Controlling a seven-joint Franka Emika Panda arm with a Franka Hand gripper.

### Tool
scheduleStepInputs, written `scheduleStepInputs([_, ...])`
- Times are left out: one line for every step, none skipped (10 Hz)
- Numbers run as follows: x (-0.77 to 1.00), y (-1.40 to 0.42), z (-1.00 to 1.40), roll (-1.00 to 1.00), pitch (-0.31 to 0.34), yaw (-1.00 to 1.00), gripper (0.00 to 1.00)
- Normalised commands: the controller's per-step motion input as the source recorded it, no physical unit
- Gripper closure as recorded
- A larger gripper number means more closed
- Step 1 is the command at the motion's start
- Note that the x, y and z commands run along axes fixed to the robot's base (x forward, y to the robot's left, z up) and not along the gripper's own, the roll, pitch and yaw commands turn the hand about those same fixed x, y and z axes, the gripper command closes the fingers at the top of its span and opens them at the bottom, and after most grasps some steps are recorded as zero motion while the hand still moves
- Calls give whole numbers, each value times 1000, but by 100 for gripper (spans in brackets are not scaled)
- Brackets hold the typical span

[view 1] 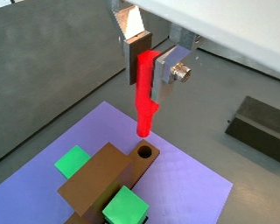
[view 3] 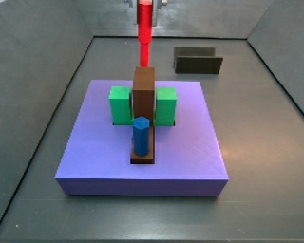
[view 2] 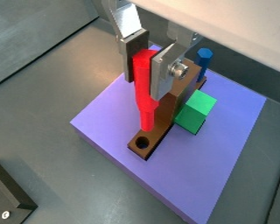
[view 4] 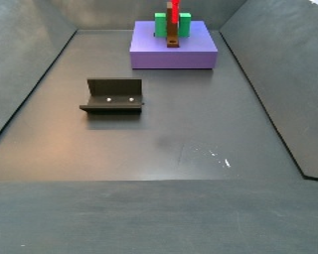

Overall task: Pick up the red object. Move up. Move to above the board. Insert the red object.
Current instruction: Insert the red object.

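Gripper (view 1: 147,63) is pinching the upper part of the red object (view 1: 143,101) between its two silver plates; the stick hangs upright below the jaws, long axis vertical.

Position: gripper and stick sit over the purple board (view 2: 224,175), which in a side view lies toward the far end of the counter. A brown block (view 3: 144,90) runs along the board's middle, with green blocks (view 3: 121,104) on either side and the blue peg (view 3: 141,136) standing in its near end.

Key relation: in both wrist views the stick's lower tip hangs just above the round hole (view 2: 142,141) at the brown block's free end, apart from it, not yet entered. The hole lies straight below the gripper.

You will want a plain descent along the stick's own axis. Sideways alignment looks close in a wrist view, though the oblique angle makes any small offset hard to judge.

Fixture (view 4: 112,95) stands well apart, nearer the counter's middle.
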Motion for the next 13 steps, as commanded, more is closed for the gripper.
scheduleStepInputs([-3, 14, -314, 13, -130, 0, 100])
scheduleStepInputs([0, 20, -623, 33, -204, 0, 100])
scheduleStepInputs([0, 54, -691, 37, -206, 0, 100])
scheduleStepInputs([0, 63, -614, 6, -189, 0, 100])
scheduleStepInputs([-11, 49, -574, 39, -234, 0, 100])
scheduleStepInputs([-106, 20, -586, 83, -310, 9, 100])
scheduleStepInputs([-17, 20, -511, 30, -273, 14, 100])
scheduleStepInputs([0, 26, -451, 46, -221, 31, 100])
scheduleStepInputs([0, 20, -317, 136, -171, 40, 100])
scheduleStepInputs([0, 29, -351, 173, -166, 17, 100])
scheduleStepInputs([0, 0, -437, 227, -151, 23, 100])
scheduleStepInputs([51, -40, -600, 271, -156, 23, 100])
scheduleStepInputs([97, -37, -654, 249, -144, 11, 100])
